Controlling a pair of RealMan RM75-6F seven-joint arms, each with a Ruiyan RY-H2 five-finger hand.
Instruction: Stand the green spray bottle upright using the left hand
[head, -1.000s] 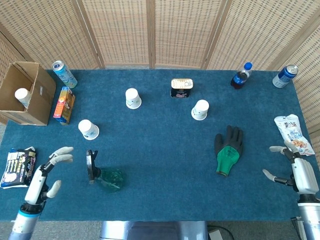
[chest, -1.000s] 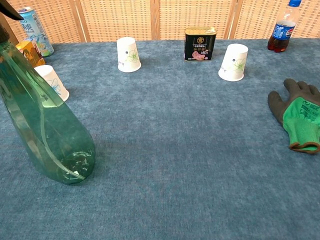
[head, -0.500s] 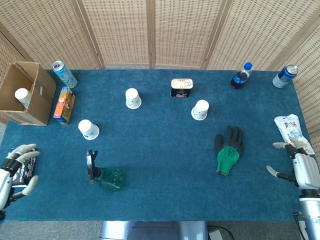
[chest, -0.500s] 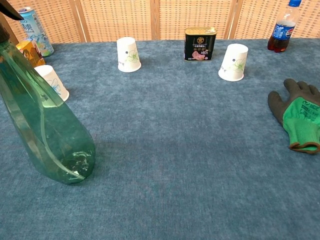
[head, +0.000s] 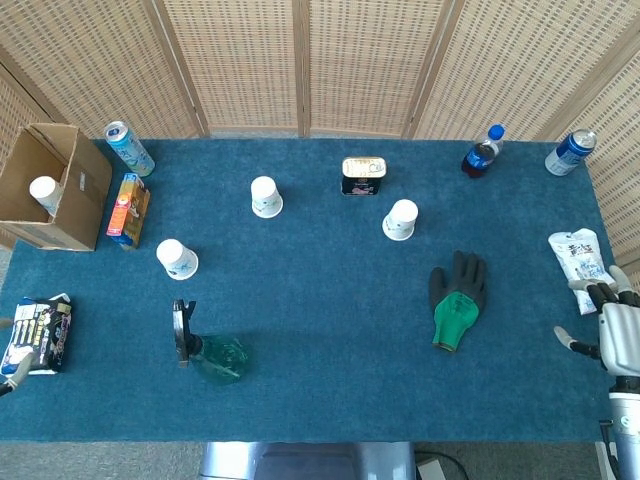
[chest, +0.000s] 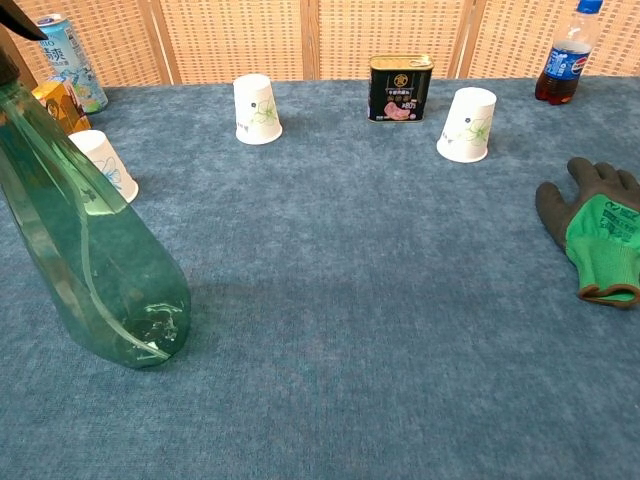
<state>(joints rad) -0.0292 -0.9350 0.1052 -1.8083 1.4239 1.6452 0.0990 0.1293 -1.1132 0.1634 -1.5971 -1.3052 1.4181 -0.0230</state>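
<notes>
One green spray bottle (head: 213, 355) stands upright at the tabletop (head: 320, 300) front-left, a paper cup (head: 177, 259) behind it. Right robot hand (head: 618, 335) hangs empty, fingers apart, beside a snack packet (head: 580, 257). Left robot hand's (head: 8, 372) state: cannot tell.

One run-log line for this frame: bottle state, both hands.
green spray bottle: standing upright, untouched | left hand: only a sliver at frame edge, state unclear | right hand: at table edge, holds nothing
</notes>
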